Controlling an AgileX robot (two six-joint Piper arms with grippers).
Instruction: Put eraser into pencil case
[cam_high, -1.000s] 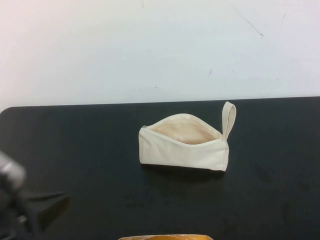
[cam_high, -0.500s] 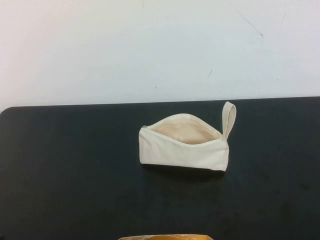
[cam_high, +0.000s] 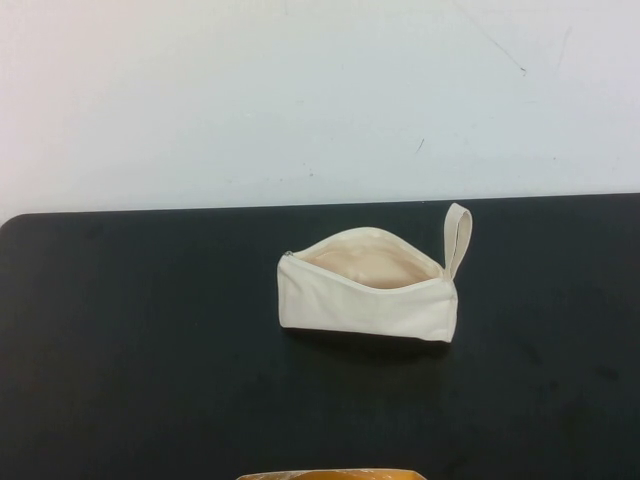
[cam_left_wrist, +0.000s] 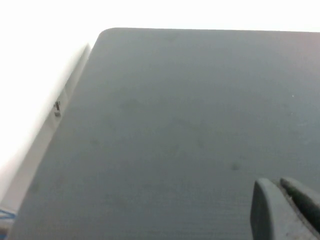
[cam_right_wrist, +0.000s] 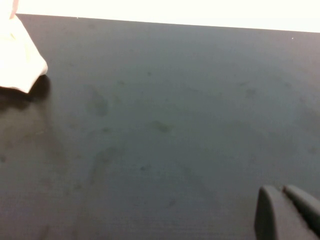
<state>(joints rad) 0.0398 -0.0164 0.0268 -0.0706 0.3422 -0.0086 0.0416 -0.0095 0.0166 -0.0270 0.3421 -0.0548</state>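
The cream-white pencil case (cam_high: 368, 292) lies in the middle of the black table (cam_high: 150, 330). Its zip is open, the beige lining (cam_high: 368, 265) shows, and the loop strap (cam_high: 457, 238) sticks up at its right end. One corner of it shows in the right wrist view (cam_right_wrist: 17, 60). The eraser is not in view; I cannot see into the pouch's bottom. Both grippers are out of the high view. My left gripper (cam_left_wrist: 277, 184) is shut and empty over bare table near its left corner. My right gripper (cam_right_wrist: 281, 190) is shut and empty over bare table, to the right of the pouch.
A yellow-orange edge of some object (cam_high: 330, 474) shows at the bottom of the high view, in front of the pouch. The white wall (cam_high: 320, 90) stands behind the table's far edge. The table's rounded left corner (cam_left_wrist: 107, 32) shows in the left wrist view.
One second ago the left arm showed at the lower left of the high view. It has drawn back out of that view. The pouch has not moved.
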